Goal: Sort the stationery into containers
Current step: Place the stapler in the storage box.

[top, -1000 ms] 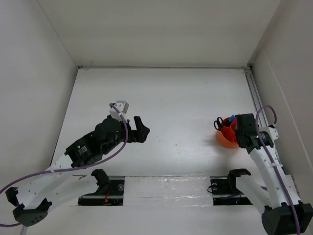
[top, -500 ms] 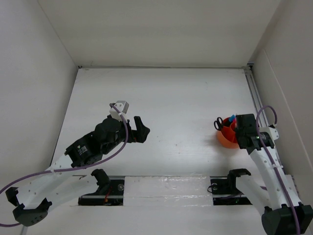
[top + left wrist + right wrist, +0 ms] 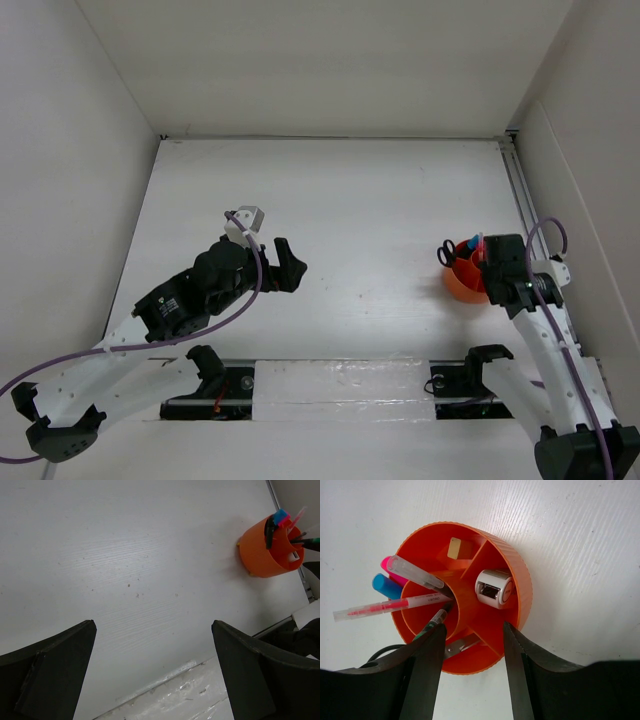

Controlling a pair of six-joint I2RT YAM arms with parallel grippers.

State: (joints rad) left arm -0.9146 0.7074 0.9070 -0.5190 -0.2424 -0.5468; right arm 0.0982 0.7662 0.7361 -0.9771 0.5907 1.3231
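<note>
While inside one tub (image 3: pixel 522 582), two markers (image 3: pixel 384 586)

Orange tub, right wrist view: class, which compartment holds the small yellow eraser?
The outer compartment at the top of the orange tub. The yellow eraser lies there alone; its right neighbour holds the small white item.

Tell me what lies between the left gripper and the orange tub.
Only bare table lies between the left gripper and the orange tub, as the top view shows.
</note>
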